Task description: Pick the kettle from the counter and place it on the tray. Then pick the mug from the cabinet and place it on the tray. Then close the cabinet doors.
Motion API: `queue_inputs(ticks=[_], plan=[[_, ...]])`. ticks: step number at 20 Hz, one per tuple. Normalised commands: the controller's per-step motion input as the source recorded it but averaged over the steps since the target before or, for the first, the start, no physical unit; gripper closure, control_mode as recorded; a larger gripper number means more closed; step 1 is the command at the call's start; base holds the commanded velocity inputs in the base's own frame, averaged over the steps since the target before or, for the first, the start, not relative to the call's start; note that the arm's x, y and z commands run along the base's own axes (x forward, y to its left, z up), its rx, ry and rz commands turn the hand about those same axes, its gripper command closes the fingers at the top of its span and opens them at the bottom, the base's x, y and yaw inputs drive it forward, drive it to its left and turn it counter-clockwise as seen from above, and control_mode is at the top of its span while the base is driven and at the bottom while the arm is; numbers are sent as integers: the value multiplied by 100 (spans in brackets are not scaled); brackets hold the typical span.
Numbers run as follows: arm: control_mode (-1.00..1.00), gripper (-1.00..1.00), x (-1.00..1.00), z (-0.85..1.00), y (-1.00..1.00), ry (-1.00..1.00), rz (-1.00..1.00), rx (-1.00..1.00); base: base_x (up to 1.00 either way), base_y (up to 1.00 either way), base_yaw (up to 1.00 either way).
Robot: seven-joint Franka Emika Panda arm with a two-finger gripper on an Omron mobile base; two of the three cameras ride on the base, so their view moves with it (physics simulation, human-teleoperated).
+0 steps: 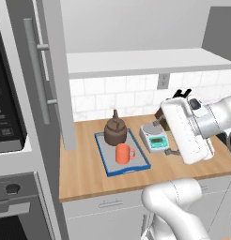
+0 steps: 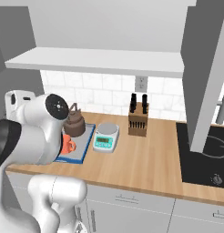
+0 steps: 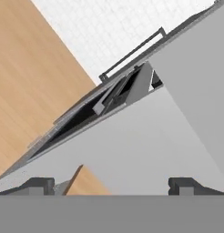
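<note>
The dark brown kettle point(image 1: 115, 130) point(image 2: 76, 125) stands at the back of the blue-rimmed grey tray point(image 1: 129, 170) point(image 2: 82, 152) on the wooden counter point(image 1: 89, 173). The orange mug point(image 1: 123, 153) sits on the tray in front of it, and my arm partly hides the mug point(image 2: 68, 144) in the right base view. Both cabinet doors stand swung open: the left door point(image 1: 61, 70) with its bar handle point(image 1: 40, 70), and the right door point(image 2: 205, 68). The cabinet shelf point(image 1: 145, 61) is bare. My gripper point(image 3: 112, 185) is open with nothing between its fingers, in open air in front of the counter.
A white-and-teal scale point(image 1: 154, 138) point(image 2: 106, 135) sits right of the tray. The brown knife block point(image 2: 138, 119) stands against the tiled wall. A black cooktop point(image 2: 205, 159) lies at the counter's right end. The tall oven unit point(image 1: 7, 117) borders the left.
</note>
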Motion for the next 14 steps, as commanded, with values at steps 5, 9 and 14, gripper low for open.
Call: queue_inputs(ticks=[5, 9, 14], plan=[[-100, -100, -36, 20, 5, -1, 0, 0, 0, 0, 0], [-100, -100, -35, 21, 5, -2, 0, 0, 0, 0, 0], [-100, -100, -36, 17, 7, -6, 0, 0, 0, 0, 0]])
